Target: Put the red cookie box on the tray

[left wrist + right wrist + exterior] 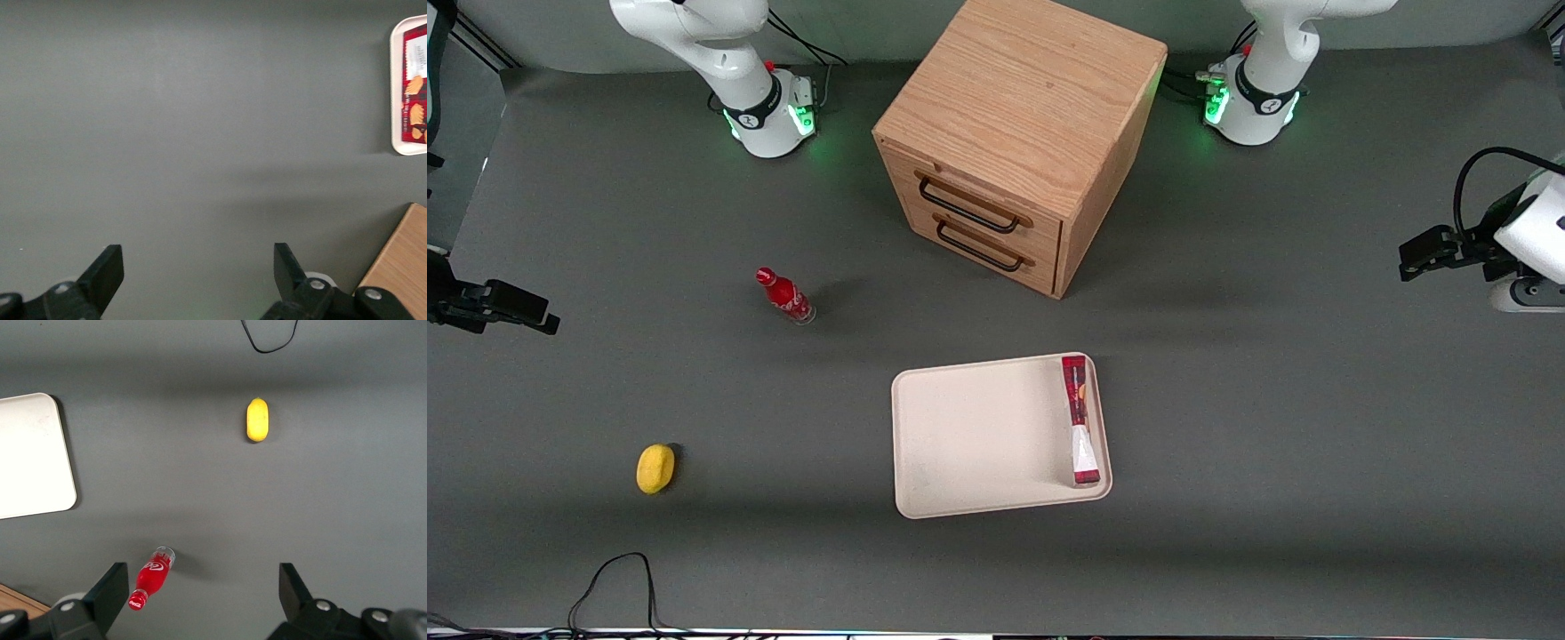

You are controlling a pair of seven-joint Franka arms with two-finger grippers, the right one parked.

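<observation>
The red cookie box (1080, 418) lies flat in the tray (969, 436), along its short rim toward the working arm's end. It looks light, stiff, crushable cardboard — best pinched mid-length across its narrow sides. The gripper (199, 273) hangs spread and empty over bare bench (187, 133), well apart from the tray.

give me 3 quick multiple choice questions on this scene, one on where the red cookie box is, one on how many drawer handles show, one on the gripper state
1. Where does the red cookie box lie?
A. on the bare table beside the lemon
B. in the tray, along the short rim toward the working arm's end
C. on top of the wooden cabinet

2. How many black handles show on the front of the wooden cabinet?
A. one
B. two
C. four

3. What is the state of the left gripper?
A. open, holding nothing
B. shut on the box
C. shut on the red bottle

Answers:
1 B, the box rests inside the rim.
2 B, one handle per drawer.
3 A, its fingers stand wide apart over bare table.
</observation>
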